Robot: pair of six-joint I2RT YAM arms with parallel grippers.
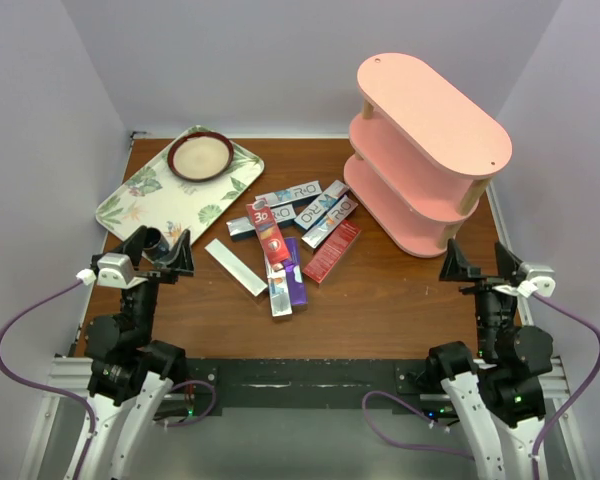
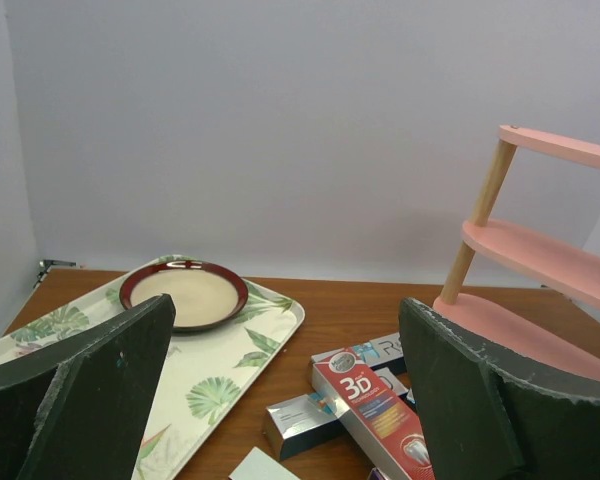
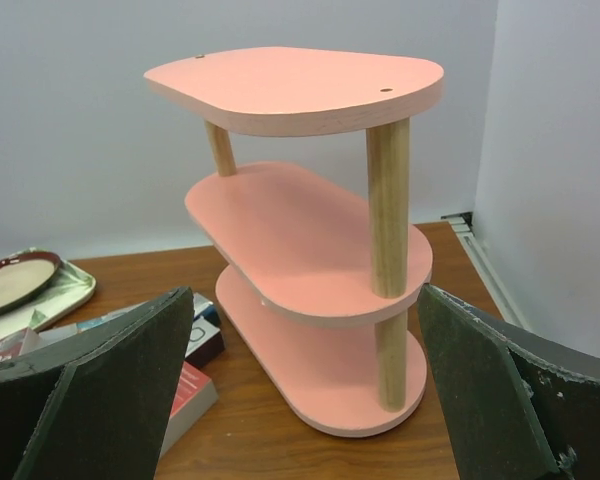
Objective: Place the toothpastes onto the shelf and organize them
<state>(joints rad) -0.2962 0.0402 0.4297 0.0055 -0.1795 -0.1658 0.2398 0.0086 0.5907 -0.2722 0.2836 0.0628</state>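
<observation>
Several toothpaste boxes (image 1: 295, 235) lie in a loose pile at the table's middle, silver, red, purple and blue; one white box (image 1: 235, 267) lies apart to the left. A red "3D" box (image 2: 375, 410) lies on top in the left wrist view. The pink three-tier shelf (image 1: 430, 150) stands at the back right with nothing on its boards (image 3: 310, 240). My left gripper (image 1: 163, 255) is open and empty, left of the pile. My right gripper (image 1: 480, 265) is open and empty, in front of the shelf.
A leaf-patterned tray (image 1: 140, 205) with a red-rimmed plate (image 1: 201, 155) lies at the back left; it also shows in the left wrist view (image 2: 230, 370). Grey walls close in the table on three sides.
</observation>
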